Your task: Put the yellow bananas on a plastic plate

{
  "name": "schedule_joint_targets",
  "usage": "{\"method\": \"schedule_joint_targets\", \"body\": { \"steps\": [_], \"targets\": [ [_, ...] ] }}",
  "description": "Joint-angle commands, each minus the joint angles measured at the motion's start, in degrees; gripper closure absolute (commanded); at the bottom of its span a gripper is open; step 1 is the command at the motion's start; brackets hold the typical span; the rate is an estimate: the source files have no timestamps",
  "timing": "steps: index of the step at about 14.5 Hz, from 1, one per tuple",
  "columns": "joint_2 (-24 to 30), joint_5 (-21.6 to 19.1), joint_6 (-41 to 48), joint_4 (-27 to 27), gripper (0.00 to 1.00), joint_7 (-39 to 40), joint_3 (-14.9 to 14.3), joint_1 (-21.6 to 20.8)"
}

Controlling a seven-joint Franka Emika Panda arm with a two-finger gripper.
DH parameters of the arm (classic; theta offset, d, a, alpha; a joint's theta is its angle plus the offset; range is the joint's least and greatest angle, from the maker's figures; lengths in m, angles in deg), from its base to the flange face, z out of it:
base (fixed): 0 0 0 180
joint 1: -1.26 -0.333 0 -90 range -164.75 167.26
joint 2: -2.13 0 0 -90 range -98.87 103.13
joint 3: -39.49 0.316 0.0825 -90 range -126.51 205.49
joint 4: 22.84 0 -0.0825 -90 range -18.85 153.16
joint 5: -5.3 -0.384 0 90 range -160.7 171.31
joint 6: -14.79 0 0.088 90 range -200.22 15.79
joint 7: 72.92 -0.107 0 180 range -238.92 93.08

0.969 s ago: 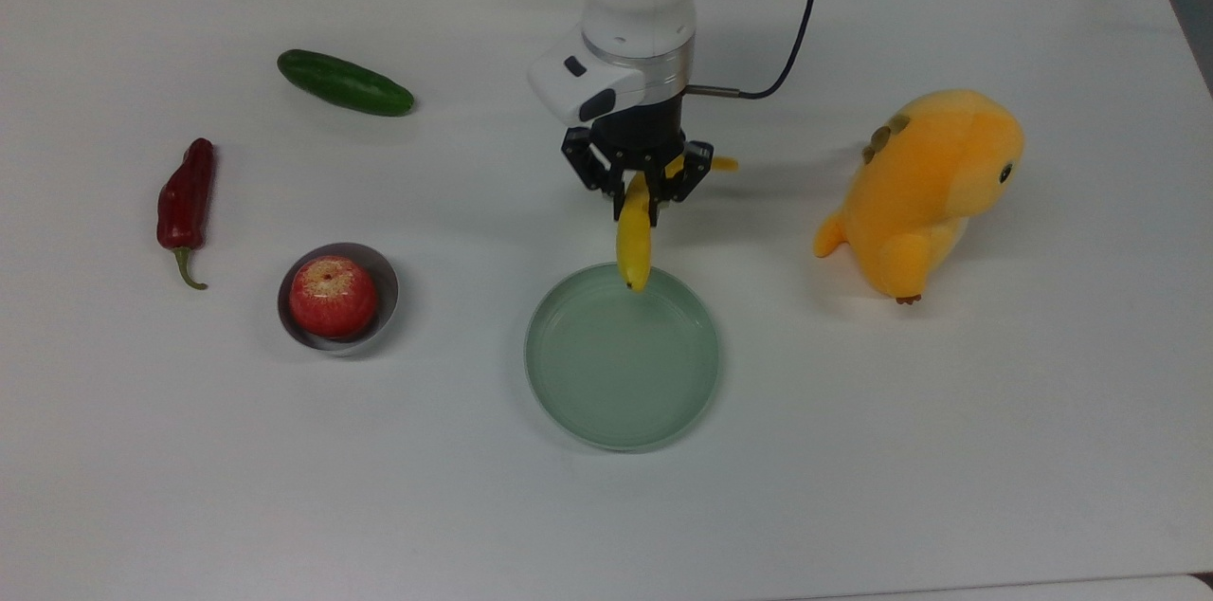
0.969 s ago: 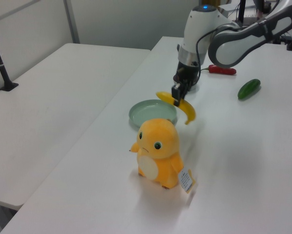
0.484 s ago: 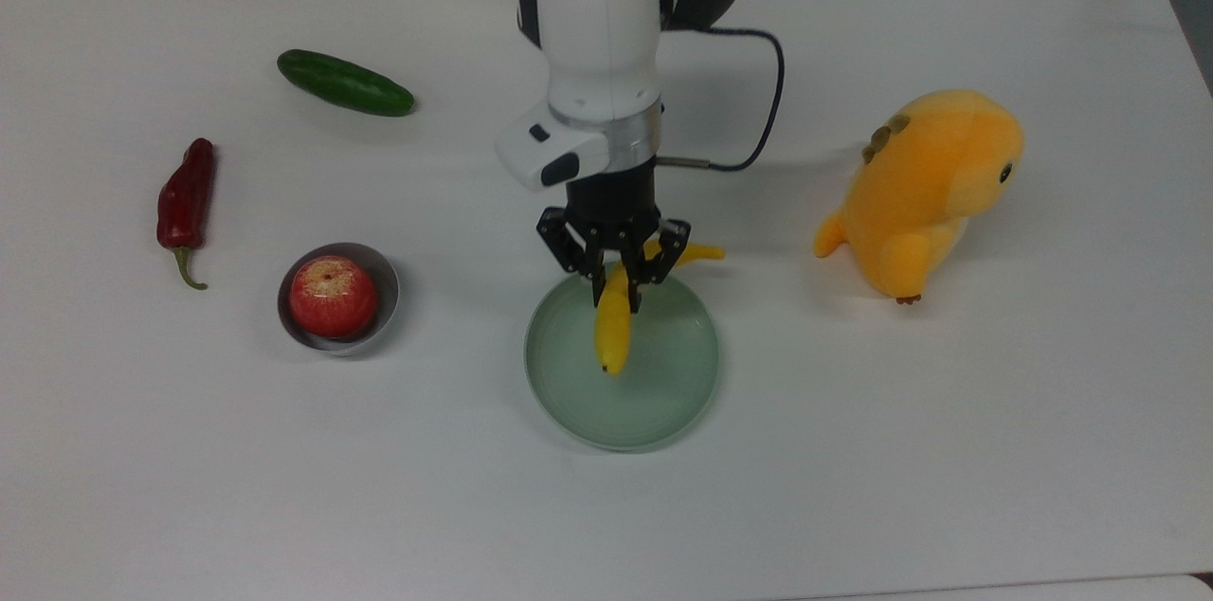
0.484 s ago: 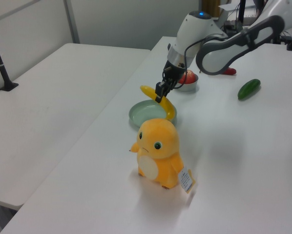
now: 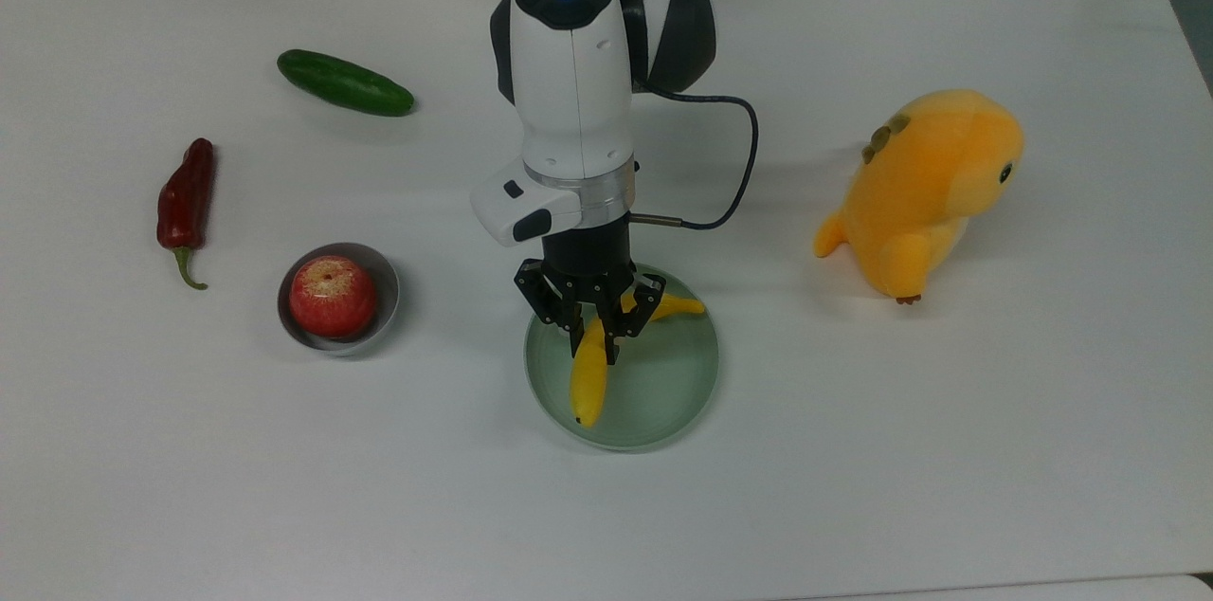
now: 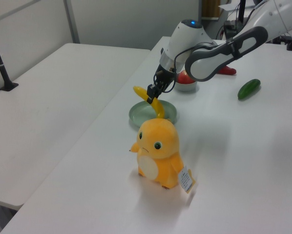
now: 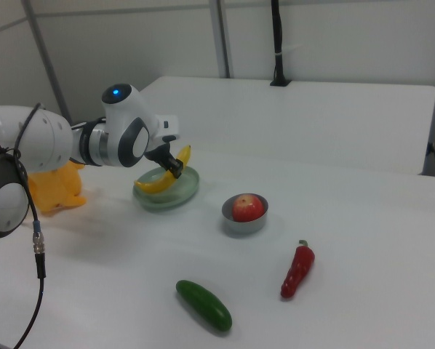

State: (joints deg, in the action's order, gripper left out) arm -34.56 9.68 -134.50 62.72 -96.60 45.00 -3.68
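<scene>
The yellow banana (image 5: pixel 589 378) hangs over the pale green plastic plate (image 5: pixel 668 383), held near its middle. My gripper (image 5: pixel 595 336) is shut on the banana, with the stem end sticking out toward the top view's right and the dark tip pointing at the plate's near rim. From the left view, the banana (image 6: pixel 158 108) and gripper (image 6: pixel 152 94) sit a little above the plate (image 6: pixel 142 114). The right view shows the banana (image 7: pixel 159 182) tilted above the plate (image 7: pixel 175 198), gripper (image 7: pixel 174 166) on it.
An orange-yellow plush toy (image 5: pixel 924 189) stands to the top view's right of the plate. A grey bowl with a red apple (image 5: pixel 334 296) is at the top view's left, with a red chilli pepper (image 5: pixel 186 203) and a cucumber (image 5: pixel 345 82) beyond.
My gripper carried the banana from behind the plate's far rim to over the plate's middle and lower toward it. Nothing else moved.
</scene>
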Motion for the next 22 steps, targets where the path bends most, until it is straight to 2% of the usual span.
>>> {"method": "schedule_joint_targets", "body": {
  "steps": [1,2,3,4,5,6,9,11,13,15,20,22],
  "targets": [
    [-1.0,1.0,-1.0,-0.1,1.0,2.2,-0.5,-0.6],
    [-0.9,1.0,-1.0,0.5,1.0,3.2,-0.5,-0.6],
    [-1.0,0.9,-1.0,0.6,0.89,3.6,-0.5,-0.6],
    [-1.0,0.5,-1.0,0.6,0.57,3.5,-0.5,-0.5],
    [-1.0,0.3,-1.0,0.6,0.35,3.3,-0.4,-0.5],
    [-1.0,0.4,-1.0,0.6,0.29,3.3,-0.5,-0.5],
    [-0.8,0.8,-0.9,0.6,0.22,3.5,-0.4,-0.5],
    [0.2,0.7,-0.8,1.0,0.14,3.5,-0.5,-0.4],
    [3.3,0.7,-0.3,3.2,0.0,3.5,-0.4,-0.2],
    [8.6,0.5,3.1,7.1,0.0,3.4,-0.4,-0.2],
    [25.8,-0.4,35.4,7.7,0.0,2.8,-0.4,0.5],
    [31.2,-0.7,43.9,8.0,0.0,2.5,-0.3,0.5]
  ]
}}
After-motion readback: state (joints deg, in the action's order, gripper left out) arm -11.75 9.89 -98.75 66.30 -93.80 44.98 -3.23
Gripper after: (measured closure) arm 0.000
